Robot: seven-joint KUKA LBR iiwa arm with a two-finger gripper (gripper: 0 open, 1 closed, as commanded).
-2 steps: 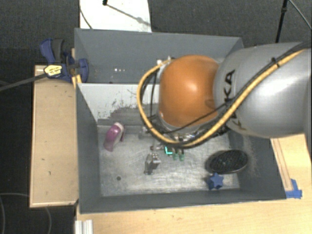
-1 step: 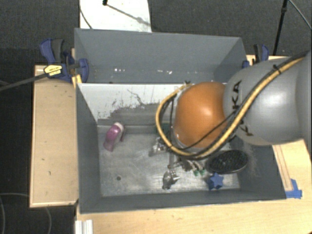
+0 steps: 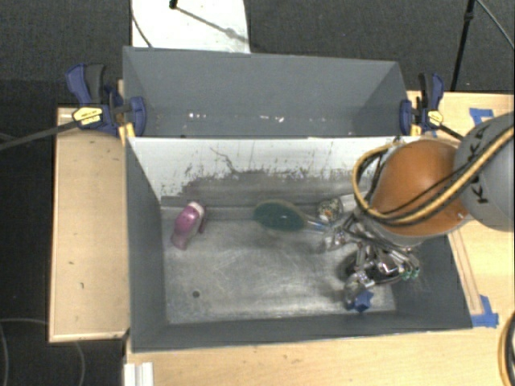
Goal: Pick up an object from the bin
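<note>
Low at the bin's (image 3: 257, 284) right end, your tool (image 3: 368, 278) hangs over a small blue piece (image 3: 359, 301); apart or together, you cannot tell. Teal brush (image 3: 280, 215) mid-bin, pink object (image 3: 187, 223) left. Arm (image 3: 487, 175) lettering unreadable.

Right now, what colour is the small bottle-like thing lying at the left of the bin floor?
The small thing is pink-purple; the camera view shows it best.
</note>
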